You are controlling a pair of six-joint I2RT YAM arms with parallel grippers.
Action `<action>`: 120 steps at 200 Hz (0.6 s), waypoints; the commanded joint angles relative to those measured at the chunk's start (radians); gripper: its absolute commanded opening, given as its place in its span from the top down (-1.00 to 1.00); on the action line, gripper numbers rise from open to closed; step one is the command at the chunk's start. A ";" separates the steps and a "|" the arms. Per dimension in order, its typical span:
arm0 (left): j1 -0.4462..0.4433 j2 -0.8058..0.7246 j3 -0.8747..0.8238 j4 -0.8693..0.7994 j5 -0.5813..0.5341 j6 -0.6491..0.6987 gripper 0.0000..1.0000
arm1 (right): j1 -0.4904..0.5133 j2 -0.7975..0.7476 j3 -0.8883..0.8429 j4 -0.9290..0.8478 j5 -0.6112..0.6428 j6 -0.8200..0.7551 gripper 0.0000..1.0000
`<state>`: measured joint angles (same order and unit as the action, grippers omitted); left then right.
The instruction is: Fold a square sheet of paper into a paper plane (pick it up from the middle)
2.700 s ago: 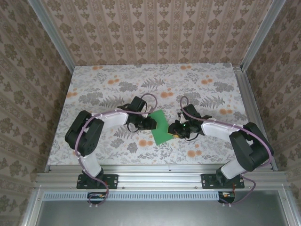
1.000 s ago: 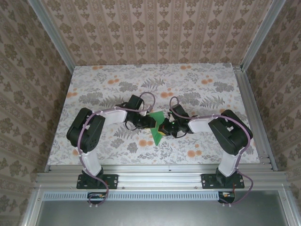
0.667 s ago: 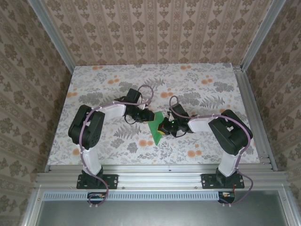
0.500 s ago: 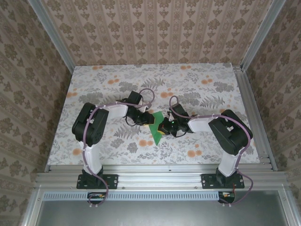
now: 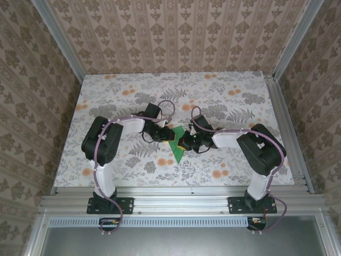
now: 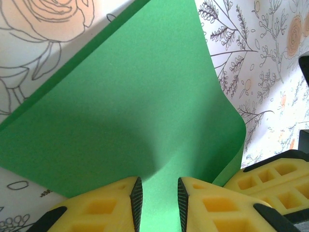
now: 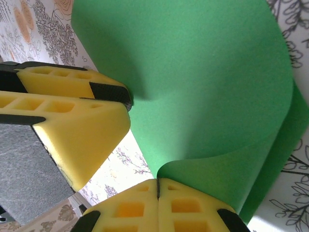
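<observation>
near the middle of the flowered surface, between the two arms, sits the green sheet of paper, part of it flat and part lifted. the right end effector is closed tight on one edge of the sheet, and from that pinch the paper rises and curls over in a smooth loop before it runs down to the flat part. the left end effector comes in from the opposite side, its yellow fingers a narrow gap apart with green showing in the gap; whether they press or grip the sheet i cannot tell. the two end effectors are just beside each other, tips nearly facing over the paper
</observation>
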<state>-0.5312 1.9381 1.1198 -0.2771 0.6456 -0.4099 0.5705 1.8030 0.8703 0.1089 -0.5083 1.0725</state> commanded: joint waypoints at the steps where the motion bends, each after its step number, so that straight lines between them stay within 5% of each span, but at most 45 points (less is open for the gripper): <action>1: -0.004 0.016 -0.027 -0.011 0.009 0.022 0.41 | 0.006 0.029 0.025 -0.044 0.017 -0.020 0.90; 120: -0.009 0.009 -0.058 0.012 0.013 0.009 0.41 | 0.011 0.042 0.017 -0.029 0.053 0.005 0.89</action>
<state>-0.5293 1.9354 1.0969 -0.2379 0.6647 -0.4103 0.5743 1.8297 0.8719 0.0868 -0.4877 1.0706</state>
